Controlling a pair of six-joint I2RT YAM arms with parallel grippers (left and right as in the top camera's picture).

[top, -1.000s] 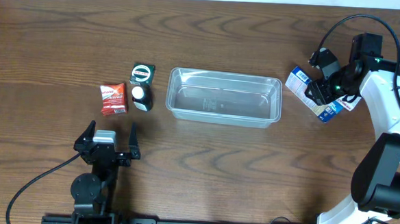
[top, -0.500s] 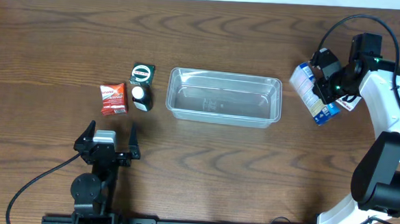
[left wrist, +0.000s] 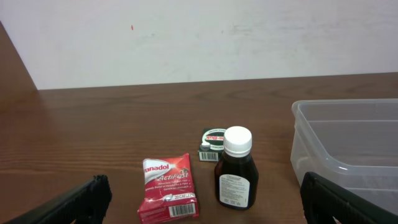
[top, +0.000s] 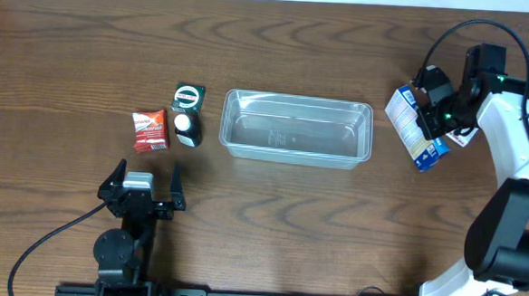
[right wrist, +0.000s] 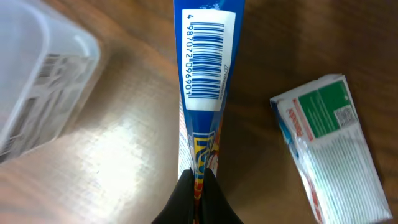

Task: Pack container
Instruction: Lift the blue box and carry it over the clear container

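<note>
Near the table's front-left edge, the left gripper point(top: 145, 185) hangs spread wide, nothing in it. Beyond it, a red Panadol packet point(top: 149, 130), a dark bottle with a white cap point(top: 187, 129) and a small green-and-white box point(top: 188, 97) cluster together. The clear container point(top: 299, 99) sits mid-table. Toward the right edge, the right gripper point(right wrist: 196, 182) is clamped tight on a blue-and-white packet point(right wrist: 208, 56), a green-and-white pack point(right wrist: 323, 143) lying just beside.

The container point(left wrist: 324, 144) runs off the left wrist view's right edge.
</note>
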